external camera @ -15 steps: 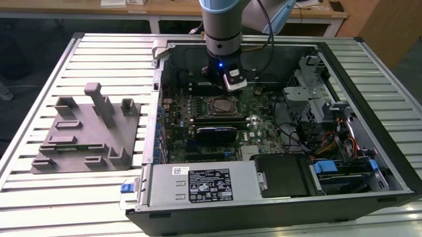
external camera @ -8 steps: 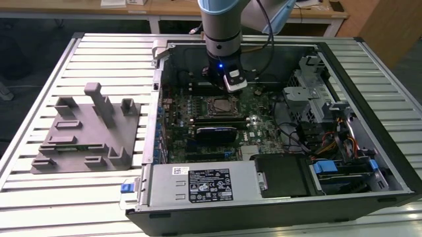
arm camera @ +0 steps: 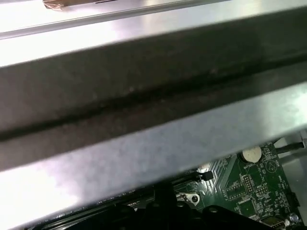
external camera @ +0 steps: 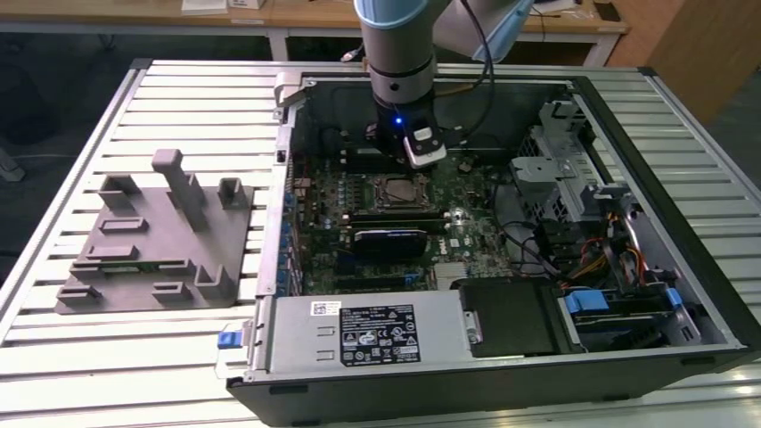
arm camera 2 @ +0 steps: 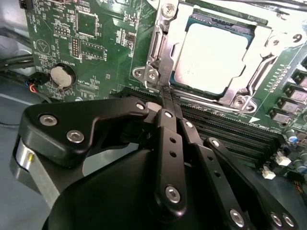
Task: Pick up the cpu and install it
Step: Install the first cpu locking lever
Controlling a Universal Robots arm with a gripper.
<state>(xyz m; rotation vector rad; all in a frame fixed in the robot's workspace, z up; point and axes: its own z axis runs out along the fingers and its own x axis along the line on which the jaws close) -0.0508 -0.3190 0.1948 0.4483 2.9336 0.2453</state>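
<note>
The cpu (arm camera 2: 215,60), a flat square chip with a silvery top plate, lies in its socket on the green motherboard (arm camera 2: 103,43) inside the metal retention frame. In the exterior view the cpu (external camera: 398,190) shows in the middle of the open computer case. My gripper (arm camera 2: 166,94) hangs just beside the socket, over the dark memory slots. Its two black fingers (arm camera 2: 169,143) are pressed together with nothing between them. In the exterior view the gripper (external camera: 402,153) sits just behind the socket, under the arm's grey wrist.
A grey plastic fixture (external camera: 155,241) with upright posts stands on the slatted table at the exterior view's left. Inside the case are a black block (external camera: 387,241), the power supply (external camera: 356,330) in front and drive cages with cables (external camera: 583,196) on the right. The case wall (arm camera: 144,96) is close.
</note>
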